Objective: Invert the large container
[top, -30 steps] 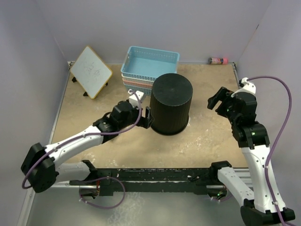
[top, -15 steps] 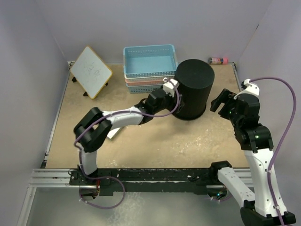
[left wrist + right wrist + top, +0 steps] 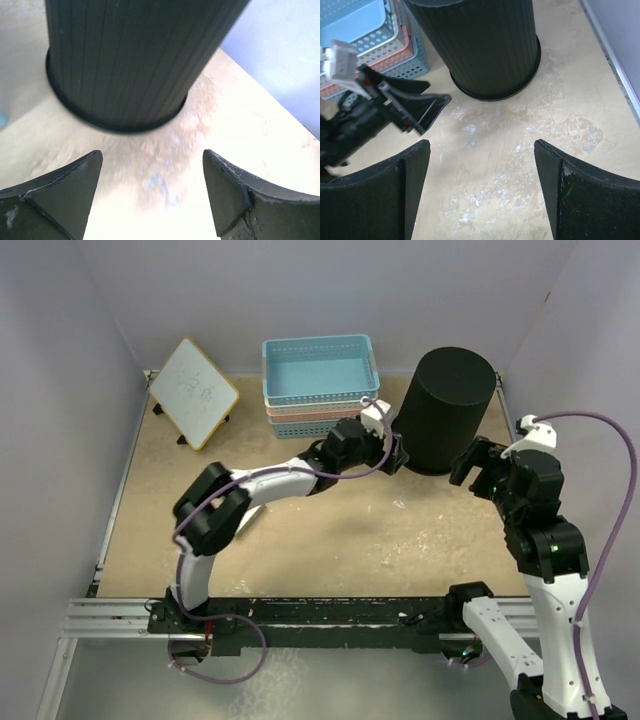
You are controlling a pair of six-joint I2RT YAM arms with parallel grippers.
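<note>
You have stacked baskets [image 3: 318, 375] just left of the left gripper [image 3: 152, 155] and a whiteboard [image 3: 192, 392] well off left; nothing lies between the jaws and the large container [image 3: 447, 405]. Since a second ago it has slid from the middle to the far right corner. It stands rim-down, just ahead of the left gripper and the right gripper [image 3: 481, 147], both spread and empty

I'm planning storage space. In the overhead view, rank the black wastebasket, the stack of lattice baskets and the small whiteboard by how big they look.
1. Black wastebasket and basket stack: about alike. The tall wastebasket reaches nearer the camera, so I won't rank these two.
2. Whiteboard: clearly smallest.
</note>
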